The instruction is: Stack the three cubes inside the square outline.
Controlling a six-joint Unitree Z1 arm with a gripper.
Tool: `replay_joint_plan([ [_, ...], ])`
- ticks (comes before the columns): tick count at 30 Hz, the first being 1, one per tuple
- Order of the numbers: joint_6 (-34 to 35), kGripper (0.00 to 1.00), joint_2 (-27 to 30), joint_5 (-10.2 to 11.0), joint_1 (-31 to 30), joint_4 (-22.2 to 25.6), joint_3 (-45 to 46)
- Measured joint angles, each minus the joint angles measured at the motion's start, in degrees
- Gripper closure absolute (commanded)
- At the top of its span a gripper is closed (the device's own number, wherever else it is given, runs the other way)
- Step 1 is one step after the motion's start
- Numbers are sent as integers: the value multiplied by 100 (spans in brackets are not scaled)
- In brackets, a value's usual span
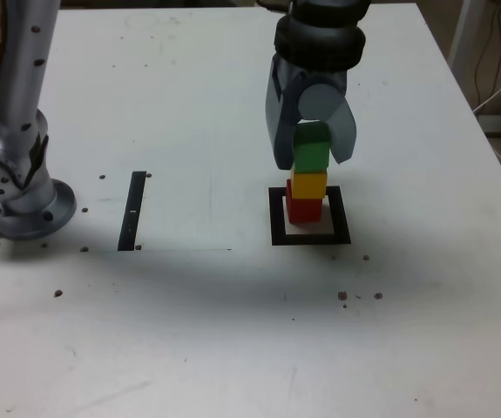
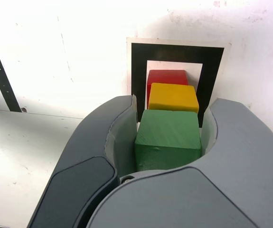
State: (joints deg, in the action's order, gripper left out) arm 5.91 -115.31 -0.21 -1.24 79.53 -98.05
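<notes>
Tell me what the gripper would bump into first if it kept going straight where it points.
Probably the yellow cube, just beneath the green cube between the jaws; exact depth is hard to judge.

Inside the square outline (image 1: 341, 219) sits the bottom cube (image 1: 304, 210), with the middle cube (image 1: 308, 185) on it and the top cube (image 1: 311, 148) above that, while the strip (image 1: 132, 212) lies apart, to the exterior view's left.
</notes>
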Motion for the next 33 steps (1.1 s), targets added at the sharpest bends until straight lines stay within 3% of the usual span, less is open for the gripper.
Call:
replay_joint_plan([
  [7, 0, 57, -6, -22, 26, -12, 1],
  [16, 0, 46, -15, -40, 65, -10, 22],
  [23, 0, 2, -9, -16, 80, -29, 21],
  [33, 0, 0, 133, -7, 80, -45, 62],
])
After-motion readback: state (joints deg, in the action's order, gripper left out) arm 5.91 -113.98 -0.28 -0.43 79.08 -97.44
